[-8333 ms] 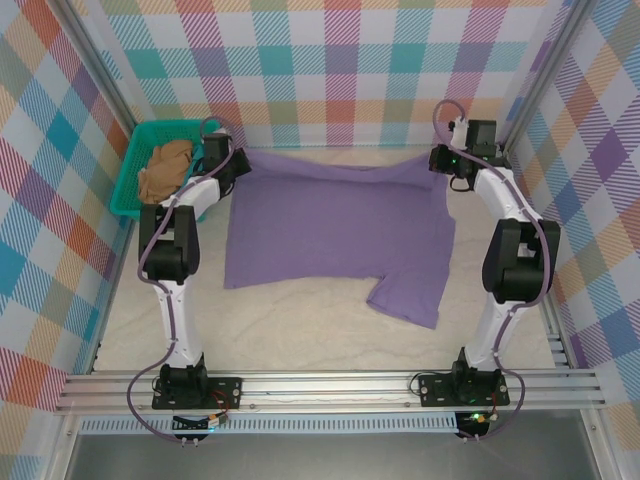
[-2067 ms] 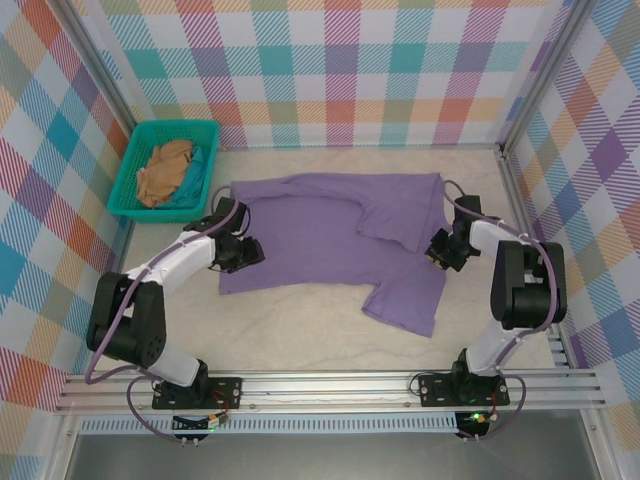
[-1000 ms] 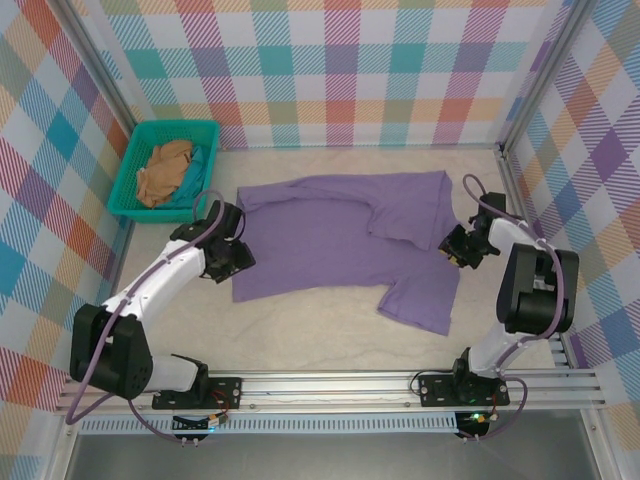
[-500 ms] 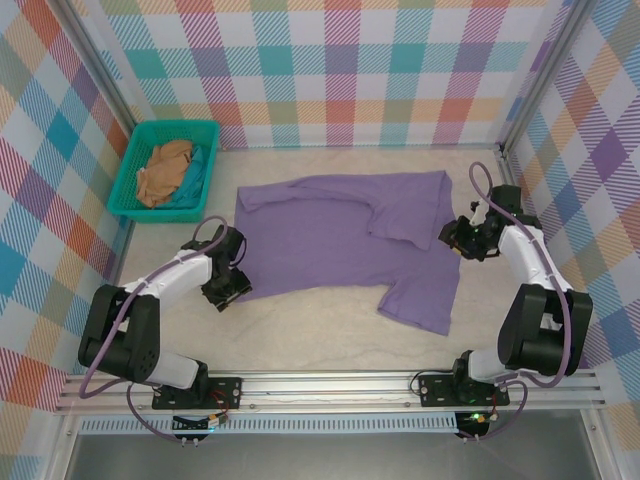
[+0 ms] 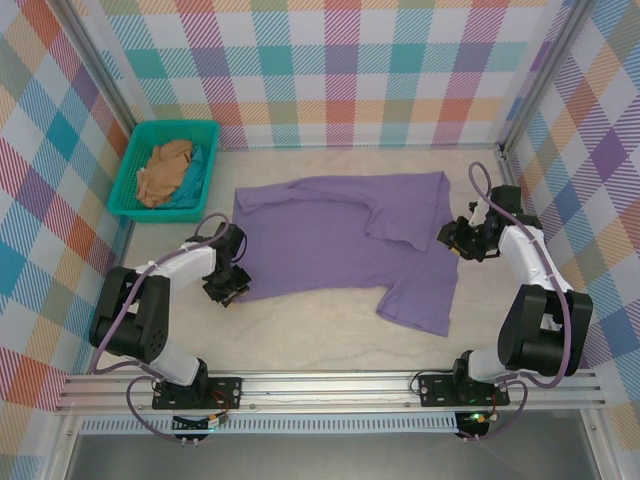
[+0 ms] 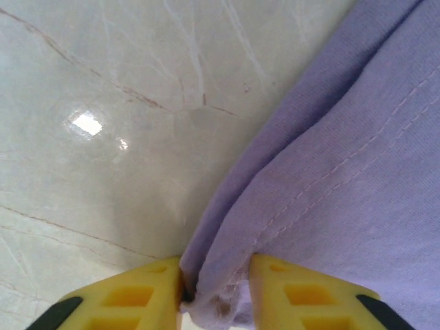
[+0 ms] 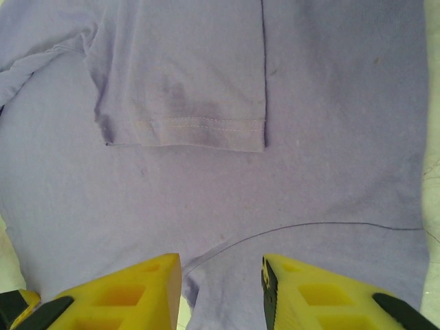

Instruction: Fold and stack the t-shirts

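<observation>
The lavender t-shirt [image 5: 320, 240] lies spread on the table [image 5: 300, 335], just right of the teal basket [image 5: 170, 125] and a little nearer the arms, one sleeve folded in over its body. A tan t-shirt [image 5: 165, 170] sits crumpled inside the basket. The left gripper [image 6: 216, 265] is closing on the lavender hem corner on the basket's side, with cloth bunched between its yellow fingers [image 6: 148, 292]. The right gripper [image 7: 221, 265] sits at the edge farthest from the basket, fingers apart over the cloth – it isn't gripping.

Bare tabletop [image 5: 320, 345] in front of the lavender t-shirt [image 5: 320, 235]; teal basket [image 5: 175, 124] in the far-left corner
</observation>
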Controlling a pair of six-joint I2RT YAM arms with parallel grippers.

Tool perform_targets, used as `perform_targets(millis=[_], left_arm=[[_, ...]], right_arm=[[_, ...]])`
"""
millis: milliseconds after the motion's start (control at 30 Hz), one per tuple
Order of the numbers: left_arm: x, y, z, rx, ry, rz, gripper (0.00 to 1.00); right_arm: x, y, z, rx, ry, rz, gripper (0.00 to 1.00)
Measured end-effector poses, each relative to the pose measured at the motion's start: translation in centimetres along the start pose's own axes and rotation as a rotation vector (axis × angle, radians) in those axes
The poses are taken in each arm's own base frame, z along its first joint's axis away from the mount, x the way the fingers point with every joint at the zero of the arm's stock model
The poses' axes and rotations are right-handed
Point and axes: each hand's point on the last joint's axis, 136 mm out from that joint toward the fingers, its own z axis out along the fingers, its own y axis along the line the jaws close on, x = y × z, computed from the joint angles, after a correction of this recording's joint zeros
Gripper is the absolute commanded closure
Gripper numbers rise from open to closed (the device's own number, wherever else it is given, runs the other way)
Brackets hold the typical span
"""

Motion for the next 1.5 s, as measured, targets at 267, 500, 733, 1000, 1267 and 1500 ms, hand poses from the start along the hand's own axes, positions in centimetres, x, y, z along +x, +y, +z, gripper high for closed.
perform_targets(millis=[267,500,733,1000,1267,1500], left_arm=[[-0.4,-0.1,-0.2,-0.045,0.034,0.03,1.0],[-0.7,-0.1,-0.3,-0.038,0.055,0.065,1.0],[-2.8,-1.7,-0.7,0.018,-0.006,0.115,1.0],[-4.4,-3.0,-1.8,0.074,-0.085,0.164,1.0],[-4.4,-3.8,-2.2,0.139,-0.109,0.188,1.0],[-3.7,-3.7,-1.6,0.17,-0.097,0.191,1.0]], right_arm=[[-0.7,1.9,-2.0,-0.041,-0.034,-0.075,0.62],[-2.0,7.8,-8.2,-0.148,-0.189,-0.274,0.59],[-1.0,16.0,-16.8,-0.333,-0.373,-0.593,0.51],[1.6,19.6,-21.3,-0.346,-0.436,-0.964,0.4],[9.9,16.1,-16.9,-0.218,-0.223,-1.463,0.43],[16.4,2.1,-6.6,0.113,0.38,-1.783,0.45]])
